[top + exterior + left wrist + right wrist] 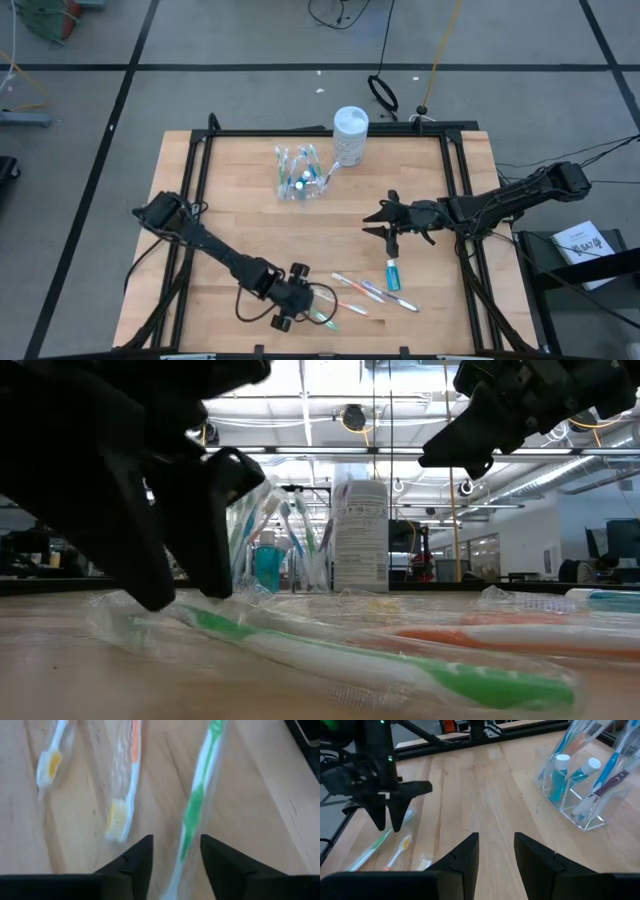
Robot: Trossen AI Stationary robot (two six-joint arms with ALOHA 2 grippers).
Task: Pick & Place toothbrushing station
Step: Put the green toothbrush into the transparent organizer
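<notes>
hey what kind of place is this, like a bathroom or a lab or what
Most likely a robotics lab or workshop, not a bathroom: a framed wooden table on a taped grey floor, loose cables, and open ceiling lights and pipes beyond.

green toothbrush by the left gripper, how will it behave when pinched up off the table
The green toothbrush looks thin and light, so probably easy to lift. Its clear wrapper may be slippery between the left gripper fingers. Lying flat on the table, it likely pivots if pinched off-centre.
</notes>
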